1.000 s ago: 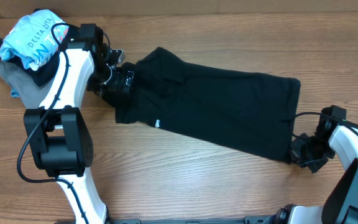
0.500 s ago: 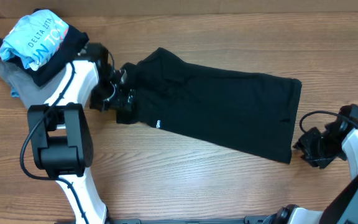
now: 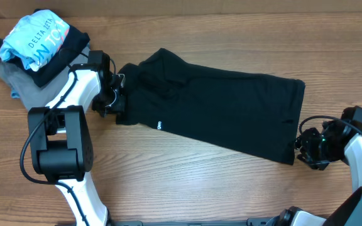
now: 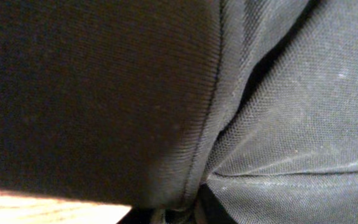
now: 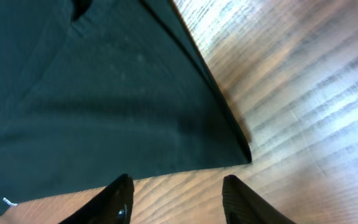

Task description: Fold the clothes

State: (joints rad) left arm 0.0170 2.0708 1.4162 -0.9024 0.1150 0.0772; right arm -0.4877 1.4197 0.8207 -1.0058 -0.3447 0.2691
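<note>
Overhead first: large plain black soft-fabric garment (image 3: 219, 116) spread flat across the middle of the light-brown wooden table (image 3: 200, 188), slanting from upper left down to lower right, with tiny white logo text (image 3: 158, 124) near the lower left hem. Left gripper (image 3: 117, 100) right at the garment's left edge, touching the cloth; spread or pressed together, cannot tell from up here. Right gripper (image 3: 301, 147) just beside the lower right corner, apart from the fabric. Off in the far left corner, crumpled light-blue printed shirt (image 3: 33, 41) piled on a grey folded garment (image 3: 11, 78), apart from the black one.

Left wrist next: almost nothing but the garment's black knit (image 4: 92, 93) hard against the lens, creases drawn together toward the bottom edge, a thin sliver of table (image 4: 36, 210) at lower left. Fingers hidden by the cloth, so pinching or not, cannot tell.

Right wrist last: right gripper (image 5: 179, 202) with its two dark fingers (image 5: 118, 198) spread apart at the bottom, bare wood between them, nothing pinched. Garment's corner (image 5: 104, 87) flat just ahead of the fingertips, its tip pointing right, table (image 5: 303, 93) beyond.
</note>
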